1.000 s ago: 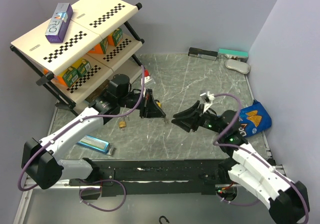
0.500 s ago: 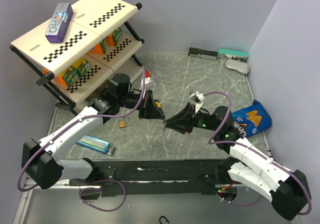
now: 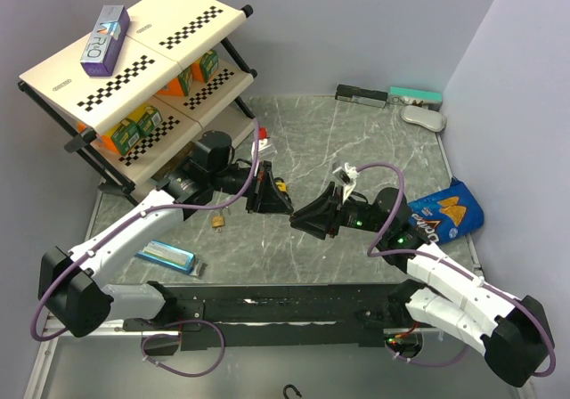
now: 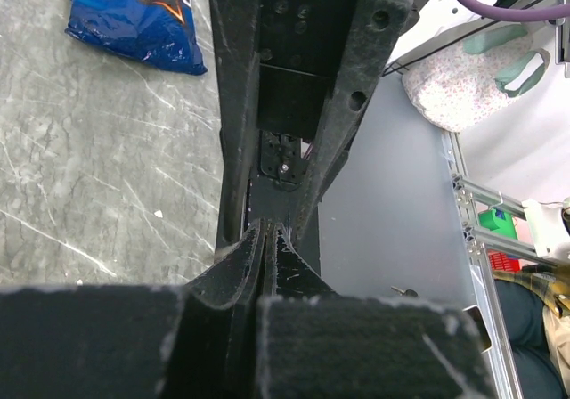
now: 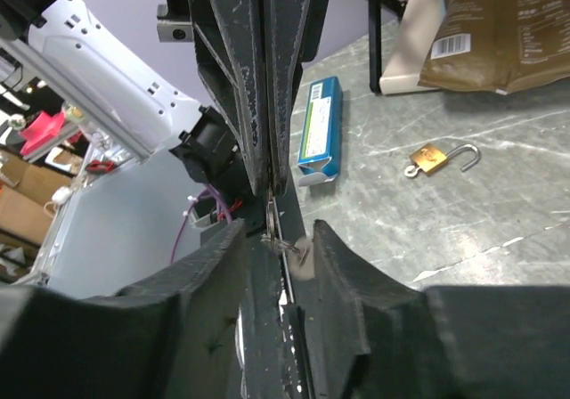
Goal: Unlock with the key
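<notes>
R hand closer; L hand pinching key.

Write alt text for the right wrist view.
The right gripper, open, straddles the tip of the shut left gripper, which pinches a small key. Beyond them, a brass padlock and a blue box lie on the grey table.
</notes>
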`<control>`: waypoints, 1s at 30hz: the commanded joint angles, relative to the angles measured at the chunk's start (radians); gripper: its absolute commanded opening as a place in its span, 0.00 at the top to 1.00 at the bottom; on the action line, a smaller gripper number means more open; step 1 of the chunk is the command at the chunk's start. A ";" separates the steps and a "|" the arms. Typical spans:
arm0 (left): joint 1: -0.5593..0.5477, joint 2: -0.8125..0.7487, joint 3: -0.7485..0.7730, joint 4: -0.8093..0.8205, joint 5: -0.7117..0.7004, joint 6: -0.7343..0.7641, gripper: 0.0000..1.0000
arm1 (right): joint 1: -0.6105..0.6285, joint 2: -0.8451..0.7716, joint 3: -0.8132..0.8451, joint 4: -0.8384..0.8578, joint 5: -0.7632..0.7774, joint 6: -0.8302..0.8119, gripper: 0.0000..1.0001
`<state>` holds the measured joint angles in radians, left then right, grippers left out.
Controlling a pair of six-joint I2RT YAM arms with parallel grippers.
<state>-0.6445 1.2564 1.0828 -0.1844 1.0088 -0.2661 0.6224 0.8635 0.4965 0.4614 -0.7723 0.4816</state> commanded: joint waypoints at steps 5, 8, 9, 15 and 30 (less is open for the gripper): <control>0.003 -0.022 0.035 0.019 0.025 0.027 0.99 | 0.016 -0.024 0.062 0.002 0.034 -0.037 0.55; 0.003 -0.020 0.035 0.020 0.019 0.024 0.99 | 0.042 -0.020 0.079 -0.030 0.050 -0.060 0.56; 0.003 -0.020 0.035 0.020 0.017 0.025 0.99 | 0.054 -0.017 0.083 -0.038 0.053 -0.066 0.57; 0.003 -0.020 0.037 0.014 0.010 0.030 0.99 | 0.063 0.000 0.091 -0.055 0.051 -0.080 0.67; 0.003 -0.025 0.042 0.005 -0.018 0.039 0.99 | 0.065 -0.012 0.097 -0.125 0.067 -0.113 0.68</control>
<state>-0.6445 1.2560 1.0832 -0.1936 0.9951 -0.2508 0.6804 0.8700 0.5434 0.3309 -0.7155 0.3923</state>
